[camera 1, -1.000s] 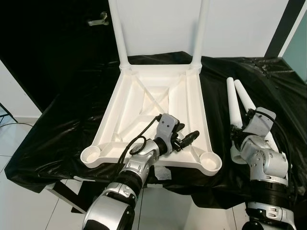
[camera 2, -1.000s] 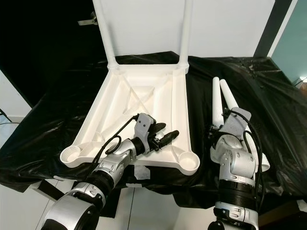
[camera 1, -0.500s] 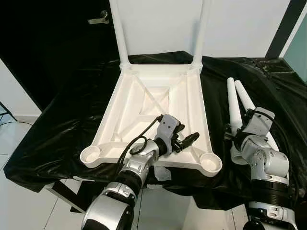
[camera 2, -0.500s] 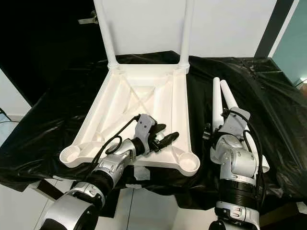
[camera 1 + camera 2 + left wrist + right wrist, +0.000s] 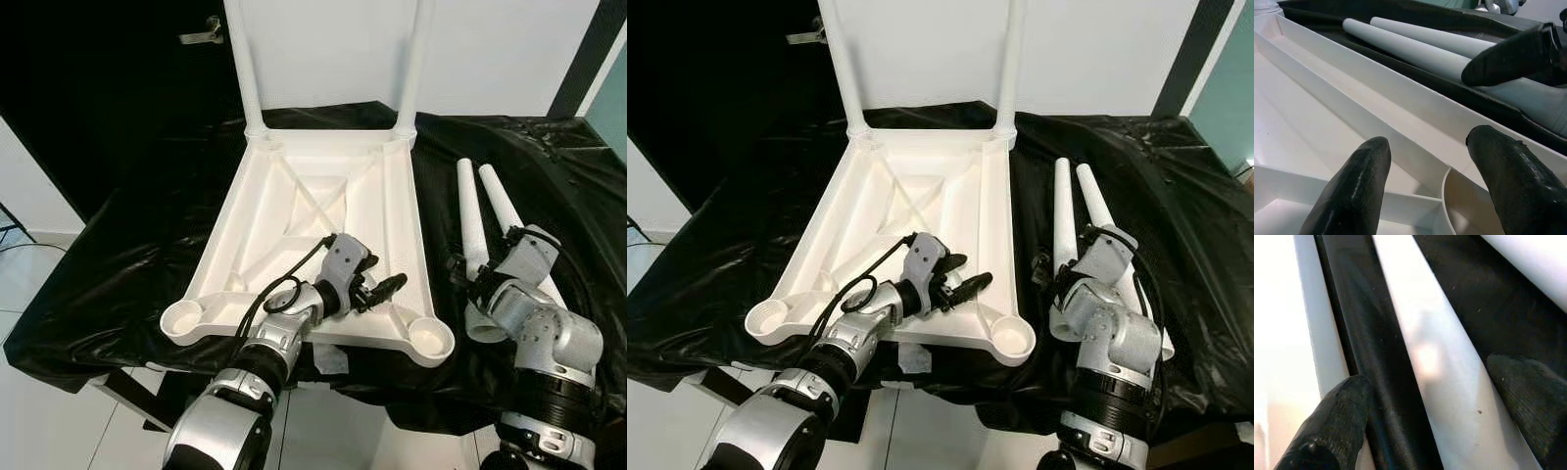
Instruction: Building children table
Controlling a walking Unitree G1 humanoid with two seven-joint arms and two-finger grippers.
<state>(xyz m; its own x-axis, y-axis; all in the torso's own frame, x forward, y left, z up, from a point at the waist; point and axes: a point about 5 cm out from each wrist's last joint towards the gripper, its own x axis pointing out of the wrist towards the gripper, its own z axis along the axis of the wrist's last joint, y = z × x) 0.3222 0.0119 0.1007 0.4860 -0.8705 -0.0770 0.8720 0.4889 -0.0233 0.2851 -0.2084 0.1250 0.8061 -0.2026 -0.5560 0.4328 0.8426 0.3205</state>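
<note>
On the black sheet (image 5: 118,264), the left hand (image 5: 387,286) gapes over the tabletop (image 5: 323,196); the right hand (image 5: 1415,421) straddles a leg (image 5: 472,235), unclosed.

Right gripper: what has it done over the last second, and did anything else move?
The right gripper has swung in over the nearer loose leg, fingers open astride it, not yet closed. The left gripper stays open over the upturned tabletop.
</note>
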